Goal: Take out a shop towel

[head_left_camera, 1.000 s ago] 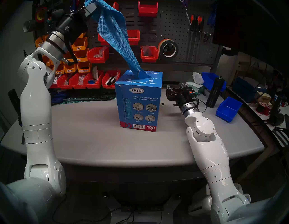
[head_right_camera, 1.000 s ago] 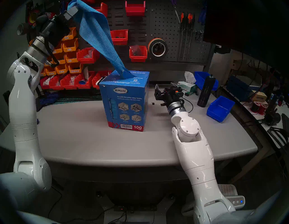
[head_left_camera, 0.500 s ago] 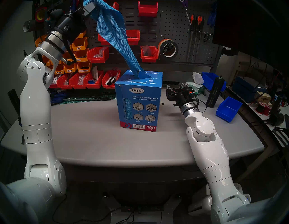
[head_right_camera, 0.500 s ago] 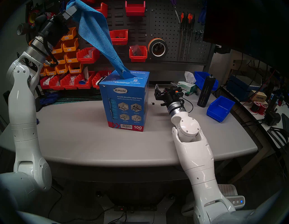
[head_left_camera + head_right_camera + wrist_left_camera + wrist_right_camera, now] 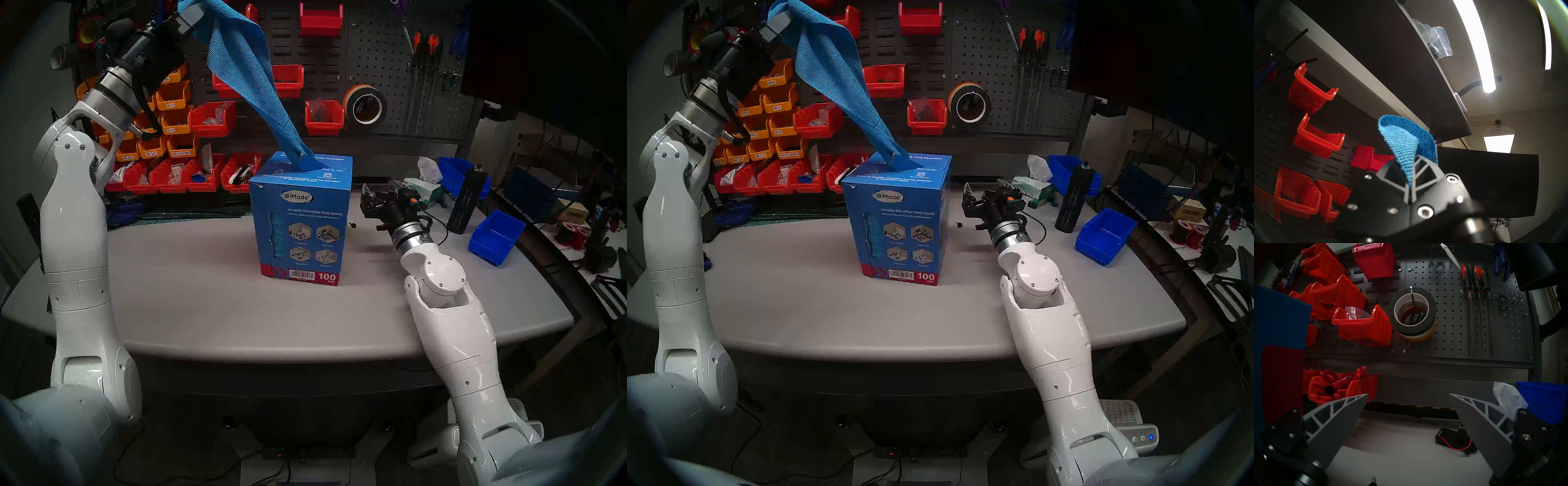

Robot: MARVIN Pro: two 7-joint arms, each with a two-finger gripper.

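A bright blue shop towel (image 5: pixel 247 74) (image 5: pixel 837 78) stretches taut from the top slot of a tall blue printed box (image 5: pixel 300 220) (image 5: pixel 901 224) up to the upper left. Its lower tip is still in the slot. My left gripper (image 5: pixel 195 15) (image 5: pixel 779 20) is shut on the towel's upper corner, high in front of the pegboard. In the left wrist view the towel (image 5: pixel 1407 142) sticks out between the shut fingers of that gripper (image 5: pixel 1411 173). Low over the table to the box's right, my right gripper (image 5: pixel 381 188) (image 5: pixel 1408 396) stands open and holds nothing.
Red and orange bins (image 5: pixel 212 117) hang on the pegboard behind the box, with tape rolls (image 5: pixel 364 105) and screwdrivers (image 5: pixel 424 64). To the right stand a tissue box (image 5: pixel 424 190), a black bottle (image 5: pixel 466 200) and blue bins (image 5: pixel 497 236). A small black part (image 5: pixel 1456 440) lies ahead of my right gripper.
My left gripper has held the towel almost still. The box and my right arm have stayed still.
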